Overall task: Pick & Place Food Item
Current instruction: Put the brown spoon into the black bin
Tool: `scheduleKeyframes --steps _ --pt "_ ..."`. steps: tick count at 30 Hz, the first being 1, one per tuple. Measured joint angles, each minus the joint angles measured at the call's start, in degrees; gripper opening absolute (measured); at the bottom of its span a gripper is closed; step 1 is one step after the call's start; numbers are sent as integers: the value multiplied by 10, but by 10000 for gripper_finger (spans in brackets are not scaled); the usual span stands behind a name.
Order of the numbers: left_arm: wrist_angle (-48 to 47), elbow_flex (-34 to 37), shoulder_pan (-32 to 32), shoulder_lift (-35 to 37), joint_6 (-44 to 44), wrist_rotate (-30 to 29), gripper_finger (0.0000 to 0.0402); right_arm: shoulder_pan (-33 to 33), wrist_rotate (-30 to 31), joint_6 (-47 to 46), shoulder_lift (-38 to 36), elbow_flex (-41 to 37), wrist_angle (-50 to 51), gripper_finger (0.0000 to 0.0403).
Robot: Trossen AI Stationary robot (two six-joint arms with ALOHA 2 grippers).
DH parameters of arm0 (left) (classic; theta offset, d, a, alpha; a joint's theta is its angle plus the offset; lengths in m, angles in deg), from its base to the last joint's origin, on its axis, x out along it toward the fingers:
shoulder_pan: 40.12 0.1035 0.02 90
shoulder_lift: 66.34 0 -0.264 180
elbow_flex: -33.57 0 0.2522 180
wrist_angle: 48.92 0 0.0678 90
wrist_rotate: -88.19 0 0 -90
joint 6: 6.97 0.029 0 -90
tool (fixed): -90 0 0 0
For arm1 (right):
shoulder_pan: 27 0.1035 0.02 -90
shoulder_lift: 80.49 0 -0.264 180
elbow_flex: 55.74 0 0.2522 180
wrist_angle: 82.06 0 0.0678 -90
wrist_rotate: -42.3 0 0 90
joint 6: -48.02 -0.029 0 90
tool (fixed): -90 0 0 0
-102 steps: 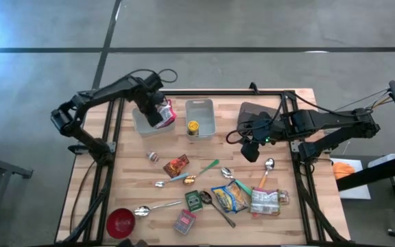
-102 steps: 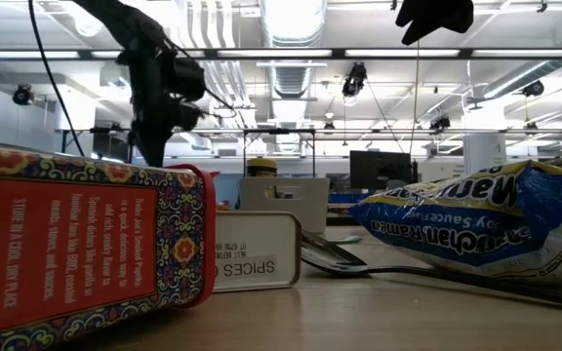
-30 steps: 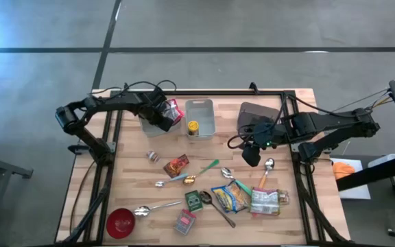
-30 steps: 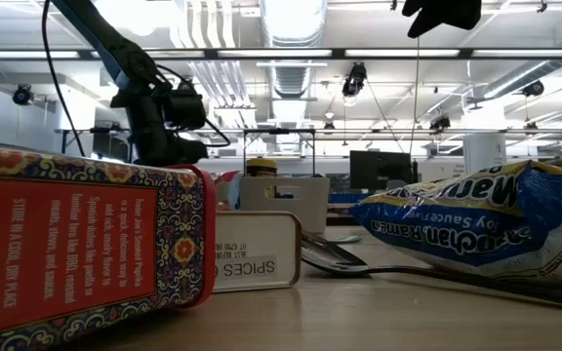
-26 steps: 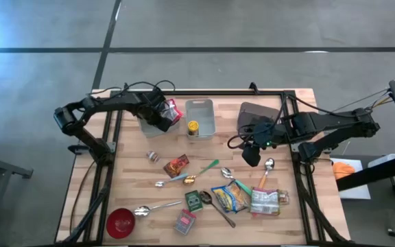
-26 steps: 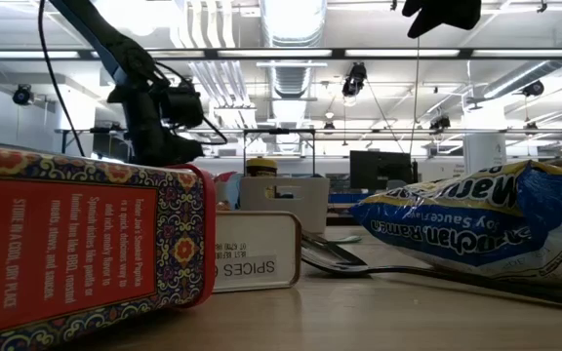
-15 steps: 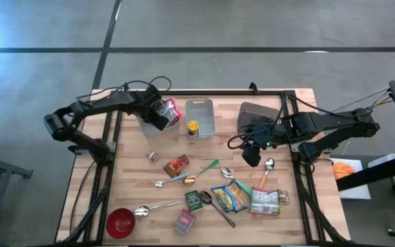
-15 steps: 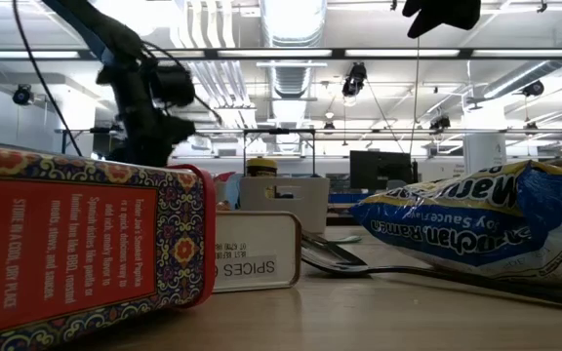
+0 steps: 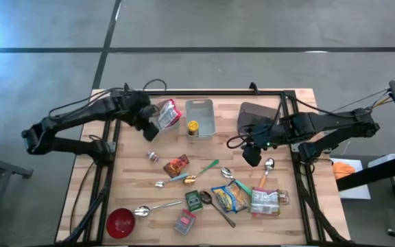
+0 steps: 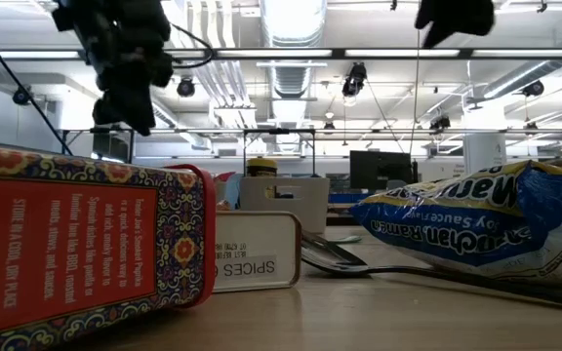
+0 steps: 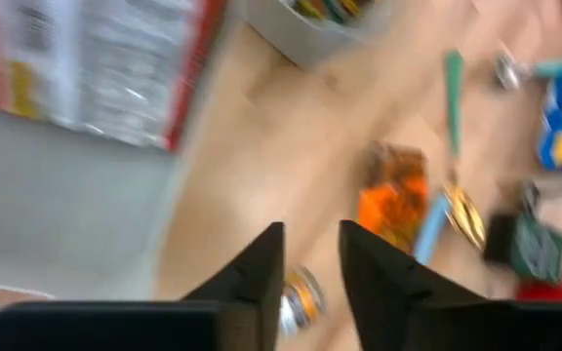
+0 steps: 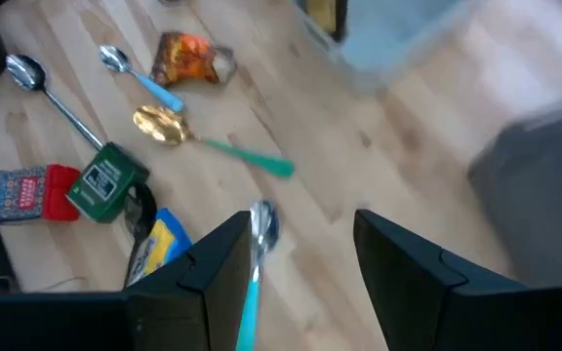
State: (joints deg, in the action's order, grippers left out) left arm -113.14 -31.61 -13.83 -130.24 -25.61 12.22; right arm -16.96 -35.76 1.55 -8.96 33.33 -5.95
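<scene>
One red-and-white food packet [image 9: 166,113] lay in one of two grey bins [image 9: 201,117] at the desk's [image 9: 300,226] far side, while the left claw [image 9: 149,129] hovered just beside it, fingers slightly apart and empty, and the right claw [image 9: 251,155] hung open near several spoons [image 9: 269,165].

Two grey bins [image 9: 200,116] at the back, six spoons [image 9: 158,205] scattered about, two small tins [image 9: 185,220], one red bowl [image 9: 121,222], two ramen packets [image 9: 230,196], one orange snack bag [image 9: 175,165]
</scene>
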Motion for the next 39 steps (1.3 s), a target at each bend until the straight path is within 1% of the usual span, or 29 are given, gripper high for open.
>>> scheduleKeyframes --steps 3,5,9,11,13,15,18,20,27,30,32,39 --pt "-10 0 -56 3 -22 2 156 0 -44 -44 0 -8 23 178" --pt "-8 0 -88 3 -44 2 182 1 -58 -73 0 -16 32 178" --pt "2 -1 -132 3 -79 1 216 5 -60 -118 0 -45 37 178" --pt "3 -1 -143 3 -100 1 224 5 -62 -166 0 -68 55 178" --pt "7 0 -149 3 -122 -1 227 5 -68 -251 0 -98 80 178" --pt "7 0 -152 3 -134 -1 227 7 -96 -332 0 -133 107 178" --pt "7 0 -154 3 -144 -1 228 16 -147 -397 -3 -184 107 178" --pt "14 0 -154 4 -144 -1 228 26 -157 -433 -4 -214 86 178" --pt "17 0 -154 4 -140 -3 228 53 -156 -543 -6 -296 -29 178" --pt "18 0 -154 4 -139 -3 228 67 -144 -589 -7 -325 -62 178" --pt "18 0 -154 4 -137 -3 228 78 -135 -616 -7 -338 -79 178" --pt "18 -1 -154 4 -127 -3 228 108 -133 -686 -7 -372 -97 178"
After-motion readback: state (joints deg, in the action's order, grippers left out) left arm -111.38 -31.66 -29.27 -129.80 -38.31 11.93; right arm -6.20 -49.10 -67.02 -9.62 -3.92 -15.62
